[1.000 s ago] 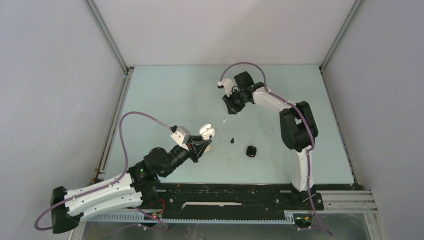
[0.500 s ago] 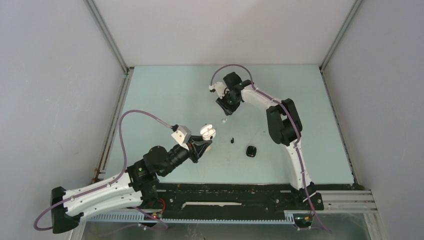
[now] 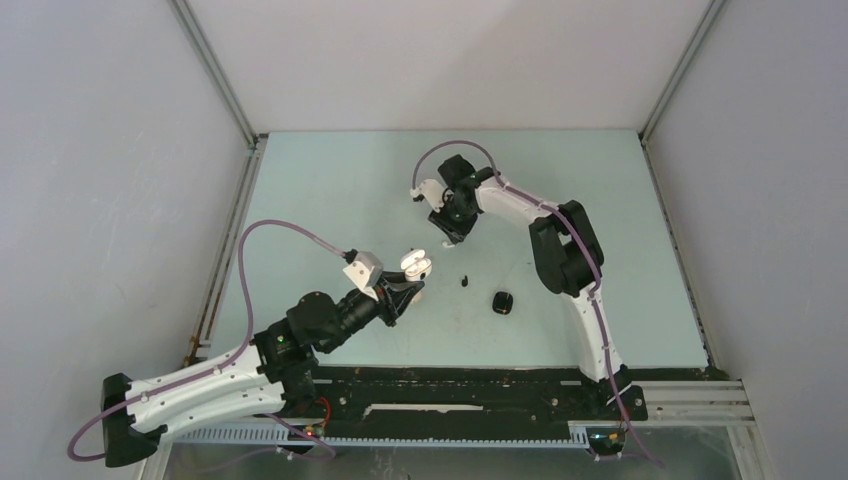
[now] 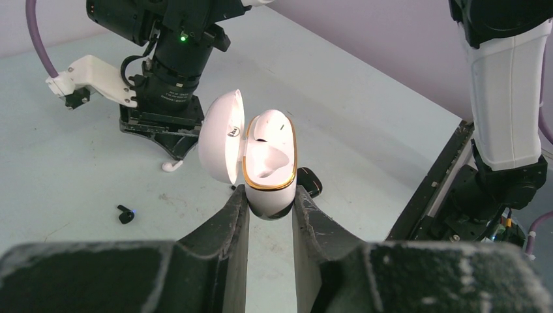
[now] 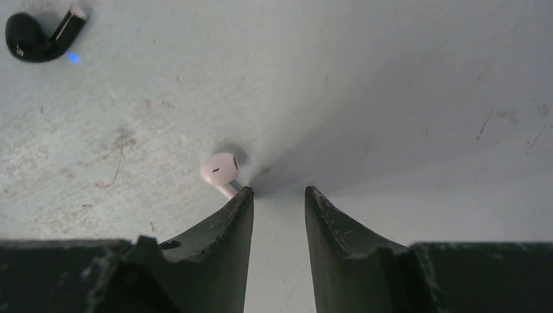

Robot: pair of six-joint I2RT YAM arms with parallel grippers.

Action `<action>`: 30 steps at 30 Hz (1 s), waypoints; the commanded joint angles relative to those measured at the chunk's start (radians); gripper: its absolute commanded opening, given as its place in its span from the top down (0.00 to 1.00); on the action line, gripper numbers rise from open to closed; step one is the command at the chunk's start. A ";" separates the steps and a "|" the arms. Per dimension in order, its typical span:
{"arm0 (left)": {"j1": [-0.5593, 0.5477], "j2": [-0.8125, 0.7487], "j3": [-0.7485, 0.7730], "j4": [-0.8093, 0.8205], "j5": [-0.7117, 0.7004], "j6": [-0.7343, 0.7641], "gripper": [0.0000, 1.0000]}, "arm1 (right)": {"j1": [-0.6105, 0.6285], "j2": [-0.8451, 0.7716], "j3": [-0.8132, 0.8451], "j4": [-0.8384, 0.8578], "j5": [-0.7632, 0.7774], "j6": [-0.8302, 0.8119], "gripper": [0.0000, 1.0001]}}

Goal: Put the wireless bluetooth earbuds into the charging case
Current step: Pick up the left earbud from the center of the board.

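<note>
My left gripper [image 4: 269, 197] is shut on a white charging case [image 4: 269, 171] with a gold rim, held upright above the table, its lid [image 4: 222, 145] swung open to the left. From above, the case [image 3: 416, 265] sits left of centre. A white earbud [image 5: 220, 169] lies on the table just left of my right gripper [image 5: 279, 192], with its stem at the left fingertip. That gripper is open and the gap between its fingers is bare. A black earbud [image 5: 32, 36] with a blue light lies further off, seen from above as a dark speck [image 3: 464, 280].
A black pebble-like case [image 3: 503, 302] lies shut on the table right of the black earbud, and it shows behind the held case [image 4: 311, 182] in the left wrist view. The right arm [image 3: 560, 240] arches over the table's centre right. The table [image 3: 330, 180] is pale green with walls around.
The right arm swung left and lowered its gripper by the white earbud, with its jaws a little wider apart. The left arm and the held case have not moved.
</note>
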 commanded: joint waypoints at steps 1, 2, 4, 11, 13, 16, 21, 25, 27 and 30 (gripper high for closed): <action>0.003 -0.013 0.024 0.025 0.014 -0.013 1.00 | 0.014 -0.040 -0.072 -0.018 -0.006 -0.012 0.62; 0.003 -0.013 0.022 0.026 0.015 -0.016 1.00 | 0.016 -0.042 -0.070 -0.022 -0.015 -0.010 0.62; 0.003 -0.014 0.019 0.026 0.018 -0.022 1.00 | 0.020 -0.041 -0.068 -0.029 -0.027 -0.008 0.62; 0.003 -0.048 -0.003 0.022 0.010 -0.039 1.00 | 0.036 -0.015 -0.036 -0.037 -0.027 -0.007 0.62; 0.003 -0.057 -0.007 0.016 0.007 -0.040 1.00 | 0.043 -0.008 -0.022 -0.040 -0.032 -0.007 0.61; 0.003 -0.061 -0.008 0.010 0.005 -0.039 1.00 | 0.053 0.001 -0.008 -0.042 -0.035 -0.002 0.61; 0.003 -0.055 -0.006 0.009 0.006 -0.036 1.00 | 0.057 0.025 0.029 -0.061 -0.048 0.005 0.61; 0.003 -0.050 -0.005 0.010 0.008 -0.035 1.00 | 0.054 0.041 0.047 -0.067 -0.062 0.004 0.61; 0.003 -0.049 -0.007 0.010 0.008 -0.034 1.00 | 0.053 0.052 0.060 -0.073 -0.064 0.004 0.61; 0.003 -0.050 -0.009 0.010 0.007 -0.033 1.00 | 0.049 0.065 0.074 -0.080 -0.071 0.004 0.61</action>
